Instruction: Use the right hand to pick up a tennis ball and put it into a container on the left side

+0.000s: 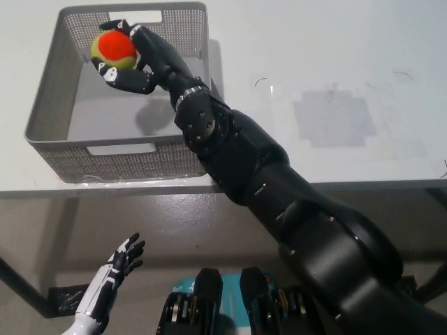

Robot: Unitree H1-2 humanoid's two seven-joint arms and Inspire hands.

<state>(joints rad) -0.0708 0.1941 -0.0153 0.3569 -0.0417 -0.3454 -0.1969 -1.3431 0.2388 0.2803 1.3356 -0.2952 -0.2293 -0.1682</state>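
**Q:** Where is the ball?

**A:** It sits in the black right hand, fingers clamped around it from the right and below. The hand hangs over the far left part of the basket, above its floor; the ball is not resting on anything else.

**Q:** What sort of ball is it, and how would it handle?

**A:** A tennis ball, orange-red on the face we see, with a yellow-green edge. I judge it light, springy and fuzzy, so it grips well but would bounce and roll if dropped from high up. Being round, it can be held anywhere; a wrap around its widest part, as here, looks secure.

**Q:** And the basket?

**A:** A grey, square, perforated basket with handle slots, standing on the far left of the white table. It holds nothing; only the arm's shadow falls on its floor.

**Q:** The other hand?

**A:** The white left hand rests low at the near left, below the table edge, fingers spread and holding nothing.
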